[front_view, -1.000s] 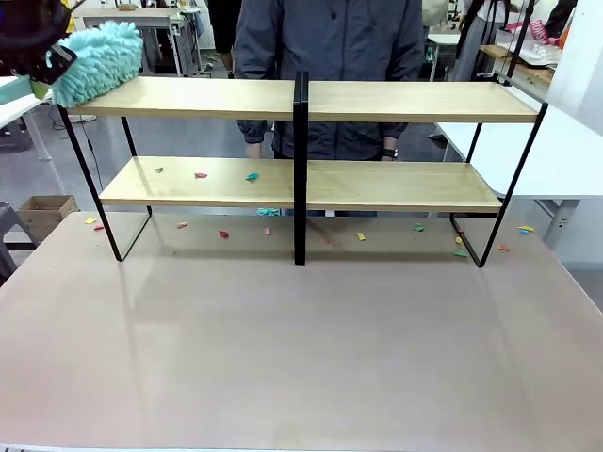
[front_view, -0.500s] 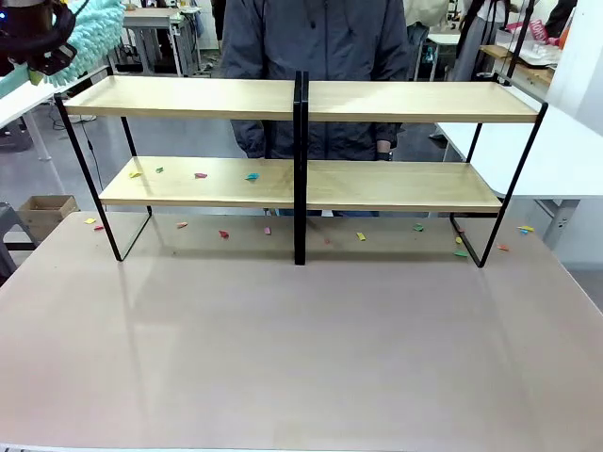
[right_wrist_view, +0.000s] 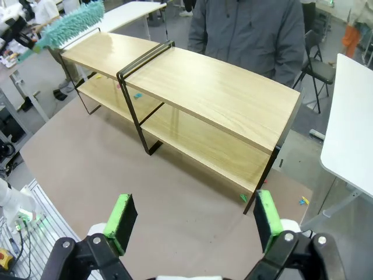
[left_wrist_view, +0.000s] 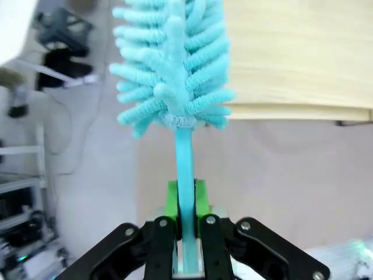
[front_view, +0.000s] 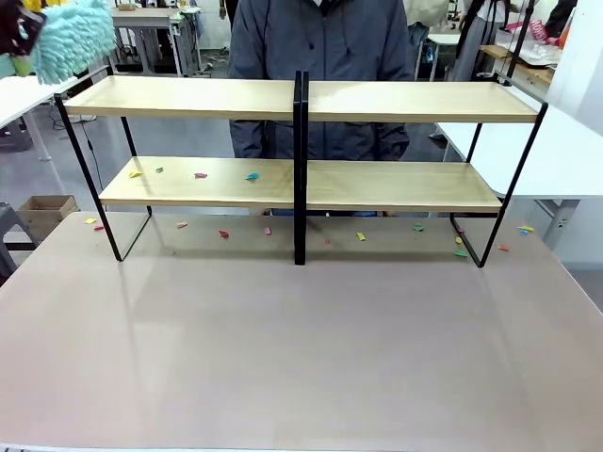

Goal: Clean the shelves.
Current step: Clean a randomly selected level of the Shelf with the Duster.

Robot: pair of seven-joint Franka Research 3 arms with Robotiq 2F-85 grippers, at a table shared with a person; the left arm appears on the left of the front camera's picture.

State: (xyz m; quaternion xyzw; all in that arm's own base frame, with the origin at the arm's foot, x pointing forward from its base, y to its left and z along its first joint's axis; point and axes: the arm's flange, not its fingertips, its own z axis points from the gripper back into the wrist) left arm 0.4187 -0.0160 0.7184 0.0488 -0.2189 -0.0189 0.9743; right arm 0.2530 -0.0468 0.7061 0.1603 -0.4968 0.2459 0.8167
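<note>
Two-tier shelves point(front_view: 188, 97) stand across the far part of the desk point(front_view: 301, 358), with light-wood boards in a thin black frame. A person point(front_view: 325, 38) in a grey jacket stands behind them. The left pincer point(left_wrist_view: 185, 201) is clamped on the thin handle of a fluffy turquoise duster point(front_view: 71, 38), its green pads pressed to either side of the stem. The duster head hangs in the air just above and beyond the left end of the top board, apparently not touching it. The right pincer point(right_wrist_view: 195, 219) hovers high over the desk with its jaws wide apart and nothing between them, well apart from the shelves, nearer their right end. Small coloured paper scraps point(front_view: 200, 175) lie on the lower left board and on the desk under the shelves.
</note>
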